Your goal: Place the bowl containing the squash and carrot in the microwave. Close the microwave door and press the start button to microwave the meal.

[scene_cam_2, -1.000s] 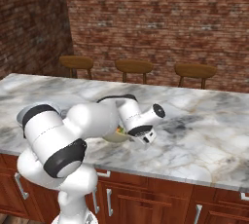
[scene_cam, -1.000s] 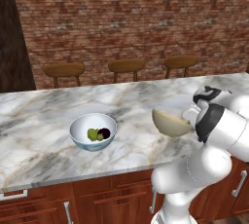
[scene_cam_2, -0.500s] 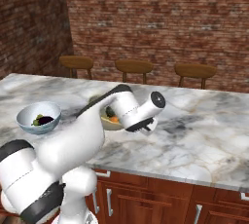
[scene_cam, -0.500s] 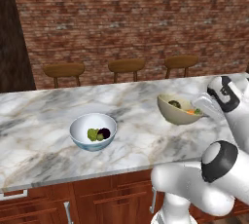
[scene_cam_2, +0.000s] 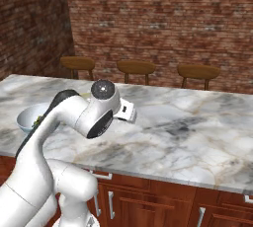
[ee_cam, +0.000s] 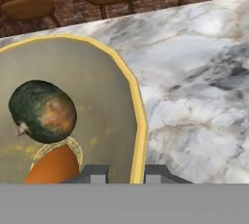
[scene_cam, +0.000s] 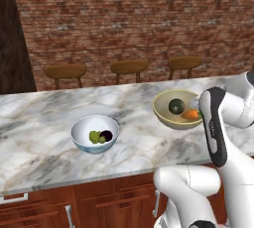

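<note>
Two fingers (ee_cam: 98,174) pinching the bowl (ee_cam: 73,116) rim, arm bent over marble counter (scene_cam: 44,123)

my arm (scene_cam: 214,123) right of bowl (scene_cam: 174,118) | squash (scene_cam: 176,106) and carrot (scene_cam: 190,115) inside | white bowl (scene_cam: 95,134) left on marble counter (scene_cam: 44,142) | three stools (scene_cam: 129,67) behind

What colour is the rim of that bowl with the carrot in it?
Olive-yellow, on the tan bowl; the hand view shows it best.
</note>
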Available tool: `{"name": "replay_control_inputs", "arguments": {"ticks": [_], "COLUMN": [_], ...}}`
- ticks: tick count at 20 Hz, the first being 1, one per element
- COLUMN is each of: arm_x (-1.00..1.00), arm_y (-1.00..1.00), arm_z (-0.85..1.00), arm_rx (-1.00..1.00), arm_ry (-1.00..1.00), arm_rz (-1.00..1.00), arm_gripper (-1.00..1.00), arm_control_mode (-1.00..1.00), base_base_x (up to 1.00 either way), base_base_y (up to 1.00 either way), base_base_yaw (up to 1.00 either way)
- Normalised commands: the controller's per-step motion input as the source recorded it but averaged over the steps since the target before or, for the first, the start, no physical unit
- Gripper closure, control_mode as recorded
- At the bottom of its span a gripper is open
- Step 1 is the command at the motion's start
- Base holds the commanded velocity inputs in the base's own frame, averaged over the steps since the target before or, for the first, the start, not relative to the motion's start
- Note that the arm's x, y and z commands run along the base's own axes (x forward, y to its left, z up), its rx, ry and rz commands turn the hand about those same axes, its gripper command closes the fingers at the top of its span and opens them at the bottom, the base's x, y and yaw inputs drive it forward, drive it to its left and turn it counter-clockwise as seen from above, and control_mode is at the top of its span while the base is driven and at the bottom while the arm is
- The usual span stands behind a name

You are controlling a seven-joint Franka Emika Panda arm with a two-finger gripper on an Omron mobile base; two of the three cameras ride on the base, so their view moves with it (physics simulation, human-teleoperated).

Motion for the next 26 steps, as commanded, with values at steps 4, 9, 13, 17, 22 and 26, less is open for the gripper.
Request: {"name": "replay_control_inputs", "arguments": {"ticks": [4, 9, 13, 17, 22, 26], "arm_x": [-0.52, -0.38, -0.04, -0.15, -0.33, -0.33], "arm_y": [0.28, 0.00, -0.04, 0.00, 0.01, 0.00], "arm_z": [0.56, 0.34, 0.27, 0.34, 0.04, 0.02], "arm_rx": [-0.20, 0.02, 0.13, 0.15, 0.03, -0.01], "arm_ry": [-0.06, 0.00, 0.00, 0.00, 0.00, 0.00], "arm_rz": [0.00, 0.00, -0.01, 0.00, 0.00, 0.00], "arm_gripper": [1.00, 1.00, 1.00, 1.00, 1.00, 1.00], "arm_control_mode": [-1.00, -1.00, -1.00, -1.00, -1.00, -1.00], "base_base_x": [0.00, 0.00, 0.00, 0.00, 0.00, 0.00], "base_base_y": [0.00, 0.00, 0.00, 0.00, 0.00, 0.00], "base_base_yaw": [0.00, 0.00, 0.00, 0.00, 0.00, 0.00]}}
